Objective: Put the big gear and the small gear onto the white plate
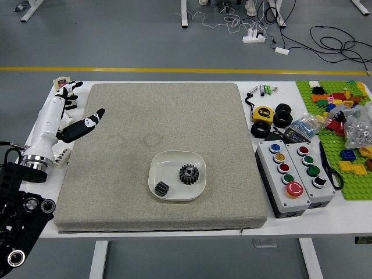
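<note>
With the big gear (189,174) and the small gear (161,189) both inside the rim of the white plate (165,168), the placing looks done, and the step in hand is best judged as bringing the arm to rest without upsetting anything. The left robot hand (49,122) is spread, thumb held off from the other fingers, and pinches nothing. From it, the plate lies well off to the right and closer to the robot, on the grey mat (151,122); the small gear is the nearer of the two, close to the plate's rim, the big gear farther to the right, a little apart from it. Done well, the move would keep the wrist high and slow, since white fittings (62,156) sit just beside the robot hand on its robot side and a small upright box (60,81) stands right at the fingertips; a low sweep could tip or drag them. Keep the thumb from catching the mat's edge, and don't swing back over the plate: neither gear seems to need a nudge, and a stray touch might slide the small one against the rim.
</note>
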You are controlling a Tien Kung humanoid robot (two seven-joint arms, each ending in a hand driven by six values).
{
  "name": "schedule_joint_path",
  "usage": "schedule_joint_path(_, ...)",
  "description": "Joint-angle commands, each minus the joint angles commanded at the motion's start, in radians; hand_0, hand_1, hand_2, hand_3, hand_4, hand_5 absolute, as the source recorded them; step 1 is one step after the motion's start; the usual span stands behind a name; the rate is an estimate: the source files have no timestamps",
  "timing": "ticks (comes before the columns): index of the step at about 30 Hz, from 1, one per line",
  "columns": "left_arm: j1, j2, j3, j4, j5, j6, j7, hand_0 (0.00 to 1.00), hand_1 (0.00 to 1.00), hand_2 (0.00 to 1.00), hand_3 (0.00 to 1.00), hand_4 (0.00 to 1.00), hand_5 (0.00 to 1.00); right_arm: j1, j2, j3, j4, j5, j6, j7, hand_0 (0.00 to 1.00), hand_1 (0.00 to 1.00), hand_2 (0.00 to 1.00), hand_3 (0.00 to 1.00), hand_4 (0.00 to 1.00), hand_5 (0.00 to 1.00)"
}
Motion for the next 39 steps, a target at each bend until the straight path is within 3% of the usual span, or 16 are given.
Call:
schedule_joint_path(4, 0.016, -0.002, -0.01, 0.012, -0.169, -0.096, 0.015, 0.729, 0.772, 0.875, 0.824, 0.804, 0.768, -0.003, 0.001, 0.0, 0.0, -0.001, 0.0, -0.001, 0.602, 0.61, 0.698, 0.566, 0.765, 0.714)
schedule_joint_path(5, 0.018, -0.002, -0.01, 0.014, -0.208, -0.107, 0.016, 0.748, 0.772, 0.877, 0.823, 0.822, 0.819, -0.004, 0.001, 0.0, 0.0, -0.002, 0.0, -0.001, 0.602, 0.61, 0.698, 0.566, 0.765, 0.714)
schedule_joint_path(8, 0.025, -0.007, -0.01, 0.024, -0.331, -0.138, 0.026, 0.748, 0.772, 0.877, 0.823, 0.822, 0.819, -0.005, 0.001, 0.001, 0.0, -0.004, 0.0, -0.001, 0.602, 0.61, 0.698, 0.566, 0.765, 0.714)
schedule_joint_path(24, 0.033, -0.021, -0.016, 0.052, -1.007, -0.168, -0.006, 0.762, 0.782, 0.881, 0.831, 0.842, 0.87, 0.002, 0.0, 0.0, 0.0, 0.005, 0.001, 0.001, 0.602, 0.609, 0.698, 0.567, 0.765, 0.713)
schedule_joint_path(27, 0.032, -0.02, -0.017, 0.055, -1.051, -0.169, -0.011, 0.762, 0.782, 0.881, 0.831, 0.842, 0.87, 0.003, 0.0, -0.001, 0.0, 0.005, 0.001, 0.001, 0.602, 0.609, 0.698, 0.567, 0.765, 0.713)
schedule_joint_path(39, 0.029, -0.021, -0.022, 0.062, -1.038, -0.165, -0.015, 0.768, 0.783, 0.879, 0.83, 0.851, 0.891, 0.005, 0.0, -0.002, 0.0, 0.008, 0.001, 0.001, 0.602, 0.61, 0.699, 0.567, 0.763, 0.715)
